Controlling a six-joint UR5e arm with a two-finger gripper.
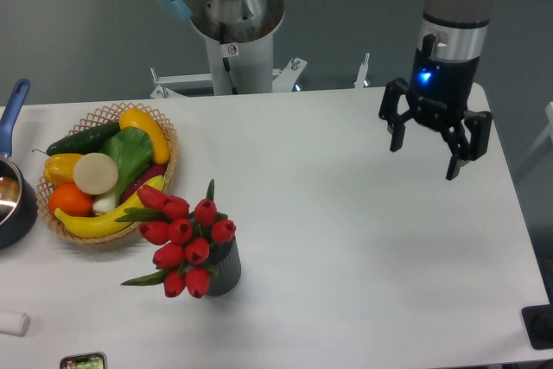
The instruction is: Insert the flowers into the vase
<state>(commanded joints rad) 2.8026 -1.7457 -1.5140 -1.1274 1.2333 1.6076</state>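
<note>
A white table point(363, 283) with rounded corners fills most of the view, matte and evenly lit, with soft shadows under the things on it. Behind it the room is a plain dark grey-green floor or wall, and the arm's pale cylindrical pedestal point(233, 41) stands at the table's far edge on a light metal bracket. A small sticker with red on it sits on the pedestal's front, too small to read; no other writing can be made out. The gripper point(435, 144) hangs above the table's far right part, pointing down, its two dark fingers spread wide with nothing between them, a blue light glowing on the wrist above. Well apart from it, near the front left, the flowers point(183, 235) stand in the vase point(226, 270), their red heads and green leaves spilling leftward over its rim so that only the vase's right side shows. Just behind the flowers a wicker basket point(164, 131) holds a banana, cucumber, orange and other produce. A dark pot point(12, 205) with a blue handle is cut by the left edge. At the front left edge lie a white cylinder point(13, 323) and a small dark object point(84, 360), partly out of view.
</note>
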